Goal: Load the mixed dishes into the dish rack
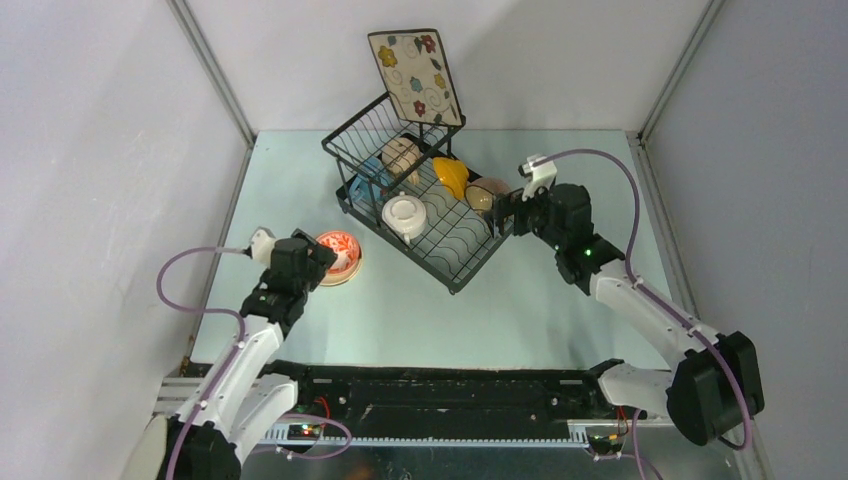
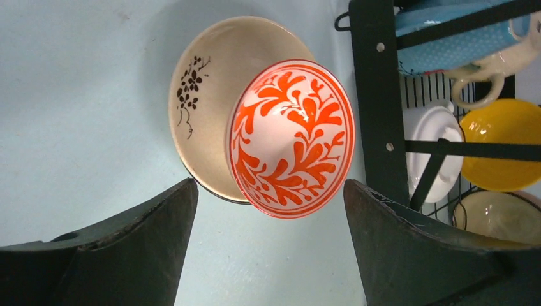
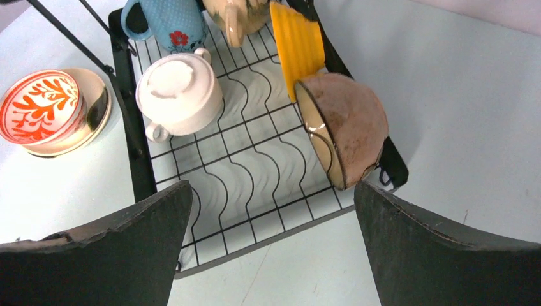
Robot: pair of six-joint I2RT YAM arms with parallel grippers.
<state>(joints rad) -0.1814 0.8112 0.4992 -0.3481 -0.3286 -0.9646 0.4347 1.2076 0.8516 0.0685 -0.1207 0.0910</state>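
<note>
The red-patterned bowl [image 2: 290,137] rests on the cream round plate [image 2: 204,95] on the table, left of the black dish rack [image 1: 465,255]. My left gripper [image 2: 270,197] is open and empty, just short of the bowl [image 1: 337,250]. My right gripper [image 3: 271,188] is open and empty over the rack's near right corner, beside the tan bowl [image 3: 344,127]. The rack also holds the orange-yellow bowl [image 3: 293,44], white two-handled bowl [image 3: 178,95], blue mug [image 3: 163,22] and beige mug [image 3: 239,16]. The square floral plate [image 1: 415,75] leans at its far end.
The rack's black side rail [image 2: 373,95] runs close to the right of the red bowl. Grey walls enclose the table on the left, back and right. The arm bases sit on a black rail [image 1: 440,395] at the near edge.
</note>
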